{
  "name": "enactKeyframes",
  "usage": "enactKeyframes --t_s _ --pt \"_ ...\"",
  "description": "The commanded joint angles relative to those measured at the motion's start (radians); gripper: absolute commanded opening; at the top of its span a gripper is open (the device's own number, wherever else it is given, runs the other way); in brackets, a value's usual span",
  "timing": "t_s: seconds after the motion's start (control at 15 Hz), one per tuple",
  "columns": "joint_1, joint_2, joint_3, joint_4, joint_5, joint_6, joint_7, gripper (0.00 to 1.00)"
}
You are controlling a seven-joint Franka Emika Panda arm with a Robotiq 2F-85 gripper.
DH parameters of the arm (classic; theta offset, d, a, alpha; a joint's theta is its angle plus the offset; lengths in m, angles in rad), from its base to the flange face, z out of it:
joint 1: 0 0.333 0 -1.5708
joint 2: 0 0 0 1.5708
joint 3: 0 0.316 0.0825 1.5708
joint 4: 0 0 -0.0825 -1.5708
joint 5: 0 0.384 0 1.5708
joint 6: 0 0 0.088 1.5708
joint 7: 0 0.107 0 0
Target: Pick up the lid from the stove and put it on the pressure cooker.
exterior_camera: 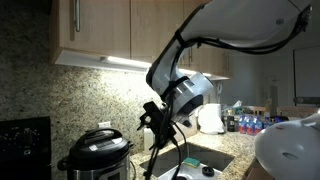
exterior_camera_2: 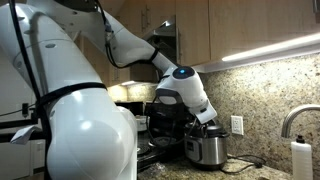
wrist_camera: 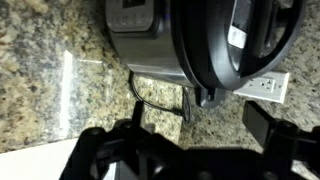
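one pressure cooker (exterior_camera: 96,156), one lid (exterior_camera: 98,134), one stove (exterior_camera: 24,140), one gripper (wrist_camera: 180,135). in the wrist view the gripper's fingers (wrist_camera: 98,150) stand wide apart, holding and touching nothing. the round lid lies flat on the pressure cooker, dome upward, axis upright, right of the stove on the granite counter (wrist_camera: 55,60).

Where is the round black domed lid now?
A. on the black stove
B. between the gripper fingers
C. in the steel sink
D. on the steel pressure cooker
D: in an exterior view the round black domed lid sits on the brushed-steel cylindrical pressure cooker, with the gripper empty beside it.
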Motion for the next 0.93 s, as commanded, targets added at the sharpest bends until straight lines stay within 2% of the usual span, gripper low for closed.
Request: enactKeyframes --t_s 0.0,0.2,0.4,0.47,0.73,0.87 --pt "-0.016 -0.021 -0.124 -0.011 -0.283 -0.173 0.061 1.00" --pt "-0.065 0.017 -0.205 0.000 -0.542 -0.366 0.111 1.00" --pt "-0.094 0.068 -0.277 0.015 -0.717 -0.515 0.122 1.00" --pt "-0.230 0.132 -0.187 0.030 -0.714 -0.633 0.092 1.00" --pt "-0.405 0.297 -0.153 0.086 -0.806 -0.915 0.069 1.00" --pt "-0.486 0.371 -0.163 0.123 -0.822 -1.040 0.038 1.00"
